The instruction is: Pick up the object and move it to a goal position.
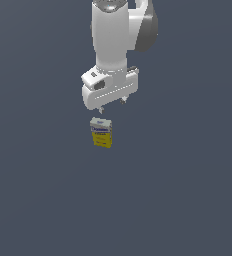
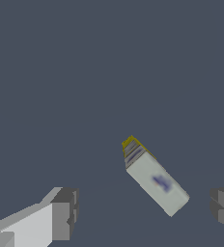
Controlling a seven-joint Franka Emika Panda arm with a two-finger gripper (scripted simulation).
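Note:
The object (image 1: 101,132) is a small carton with a yellow lower part, a white-grey top and a blue label band, standing on the grey floor. My gripper (image 1: 112,103) hangs directly above it, a short gap away, fingers pointing down. In the wrist view the object (image 2: 155,179) shows its white-grey top, turned at an angle, lying between the two fingertips (image 2: 65,214) but below them. The gripper (image 2: 145,212) is open and holds nothing.
A plain dark grey floor (image 1: 188,190) surrounds the carton on every side. No other object shows in either view.

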